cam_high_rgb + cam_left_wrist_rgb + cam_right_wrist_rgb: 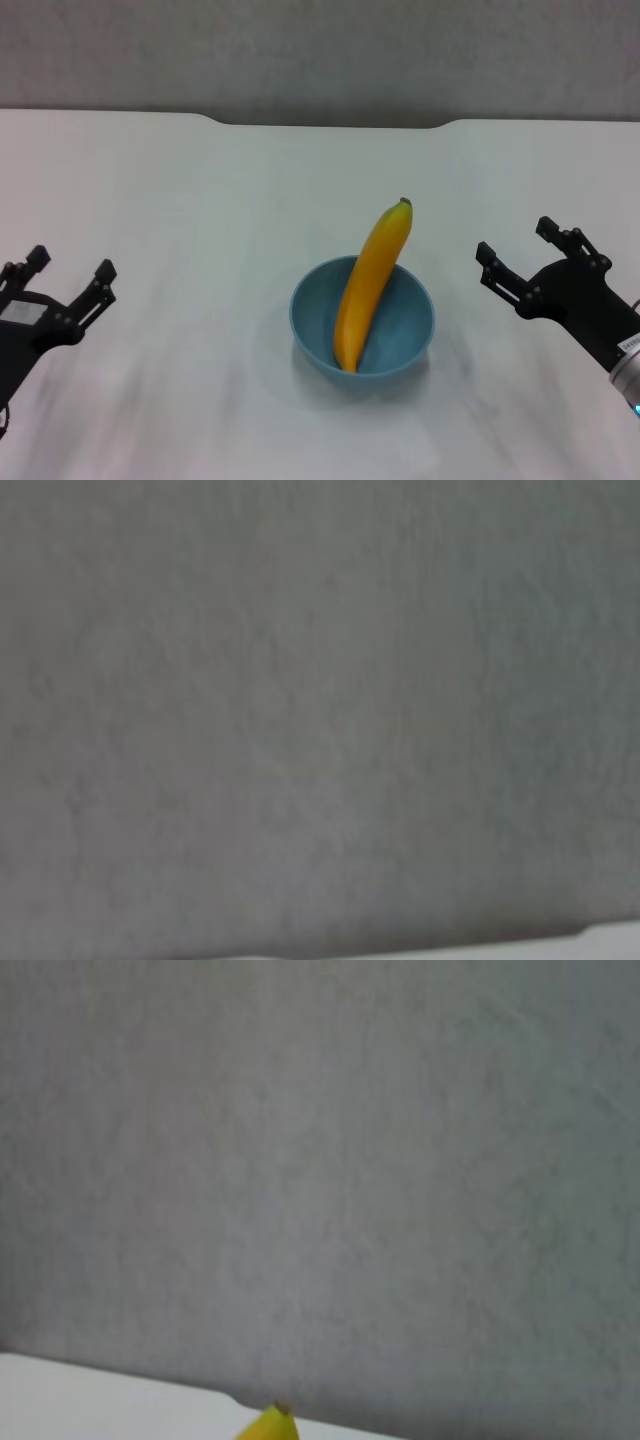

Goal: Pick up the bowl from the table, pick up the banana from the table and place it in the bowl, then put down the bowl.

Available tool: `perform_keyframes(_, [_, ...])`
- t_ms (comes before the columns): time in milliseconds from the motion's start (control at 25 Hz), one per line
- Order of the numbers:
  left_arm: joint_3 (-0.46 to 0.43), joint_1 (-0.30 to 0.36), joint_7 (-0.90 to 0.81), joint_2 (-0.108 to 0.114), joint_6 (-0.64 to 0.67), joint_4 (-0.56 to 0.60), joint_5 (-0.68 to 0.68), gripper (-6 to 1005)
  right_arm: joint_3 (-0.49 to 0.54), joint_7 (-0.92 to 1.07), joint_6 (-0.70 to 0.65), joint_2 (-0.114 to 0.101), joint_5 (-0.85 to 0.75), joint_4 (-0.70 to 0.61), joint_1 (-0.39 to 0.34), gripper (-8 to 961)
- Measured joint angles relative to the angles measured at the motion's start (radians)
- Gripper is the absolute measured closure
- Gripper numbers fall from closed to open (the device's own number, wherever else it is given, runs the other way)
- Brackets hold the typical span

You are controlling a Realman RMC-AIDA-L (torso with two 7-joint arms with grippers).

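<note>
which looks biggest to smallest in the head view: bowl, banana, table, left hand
1. table
2. bowl and banana: too alike to rank, the banana longer, the bowl wider
3. left hand, though it sits nearer the camera

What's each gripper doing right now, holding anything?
Left gripper: open, empty, left of the bowl.
Right gripper: open, empty, right of the bowl; banana rests inside it.

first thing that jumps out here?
The banana standing steeply in the bowl at the table's middle, its stem end leaning out over the far rim. Either side of it the left gripper and right gripper hang open and empty, clear of the bowl.
</note>
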Motion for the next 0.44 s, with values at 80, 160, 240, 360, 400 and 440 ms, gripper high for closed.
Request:
perform_keyframes(80, [0.008, -0.038, 0.003, -0.001, -0.002, 0.048, -0.015, 88, -0.002, 0.001, 0.057, 0.002, 0.0, -0.069, 0.029, 62])
perform_keyframes(160, [0.009, -0.059, 0.004, -0.003, -0.002, 0.076, -0.018, 88, -0.004, 0.005, 0.121, 0.003, 0.0, -0.126, 0.045, 62])
perform_keyframes(240, [0.009, -0.067, 0.004, -0.005, -0.001, 0.086, -0.02, 88, -0.006, 0.01, 0.165, 0.004, 0.0, -0.168, 0.053, 62])
perform_keyframes(360, [0.01, -0.058, -0.002, -0.006, -0.001, 0.091, -0.023, 88, -0.01, 0.012, 0.19, 0.007, 0.0, -0.222, 0.055, 62])
perform_keyframes(400, [0.01, -0.058, -0.002, -0.006, -0.001, 0.091, -0.023, 88, -0.01, 0.011, 0.192, 0.008, 0.0, -0.234, 0.052, 62])
perform_keyframes(440, [0.01, -0.058, -0.005, -0.006, 0.001, 0.092, -0.024, 88, -0.009, 0.011, 0.193, 0.009, 0.0, -0.246, 0.051, 62])
